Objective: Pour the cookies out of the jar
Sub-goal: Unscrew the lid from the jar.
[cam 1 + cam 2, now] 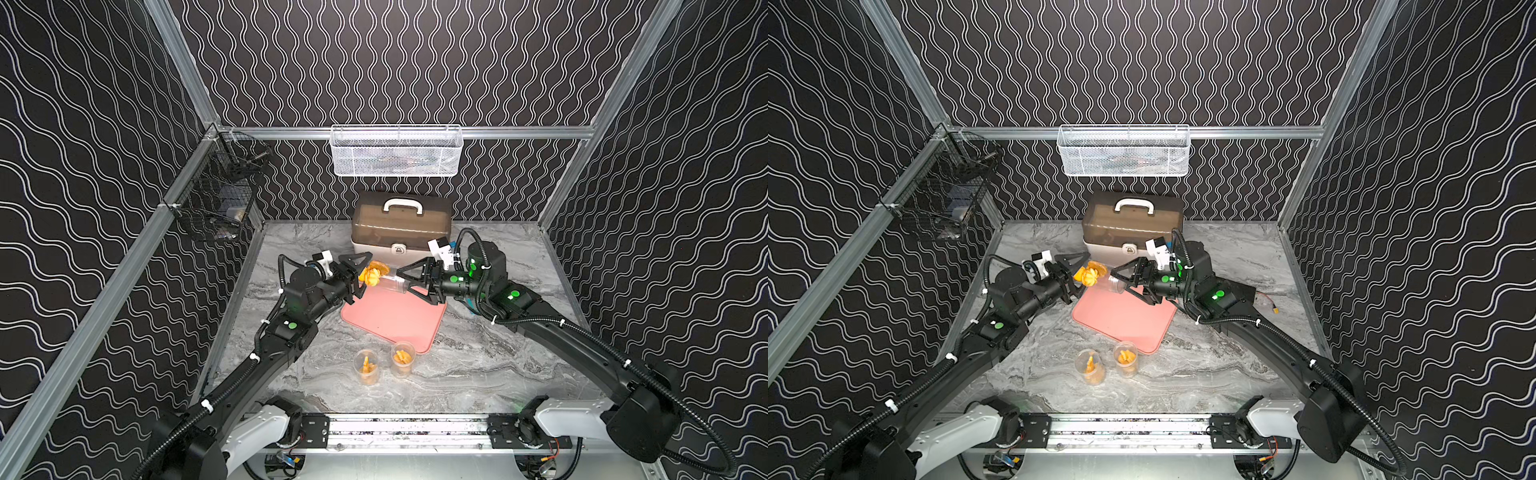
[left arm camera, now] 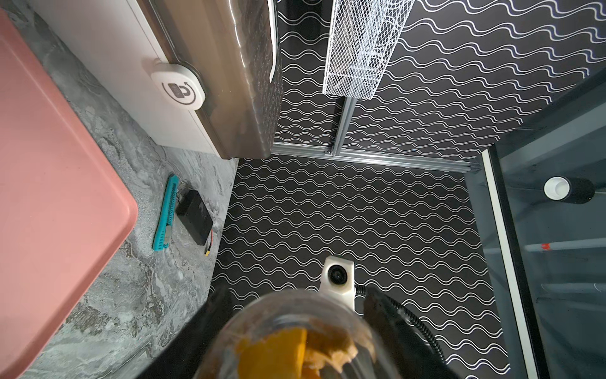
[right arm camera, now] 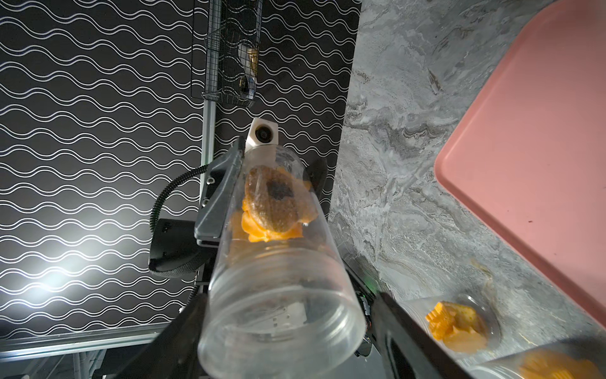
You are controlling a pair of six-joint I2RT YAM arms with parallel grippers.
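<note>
A clear jar lies nearly level in the air over the far edge of a pink tray. The cookies, orange and brown, are bunched at its bottom end. My left gripper is shut on that bottom end. My right gripper is open, and its fingers straddle the jar's threaded mouth end, with a small gap on one side. I cannot tell whether a clear lid is on.
Two small clear cups with orange biscuits stand near the tray's front corner. A brown-lidded box sits behind the jar. A white mesh basket and a black wire basket hang on the walls. A teal strip and a black pack lie right of the tray.
</note>
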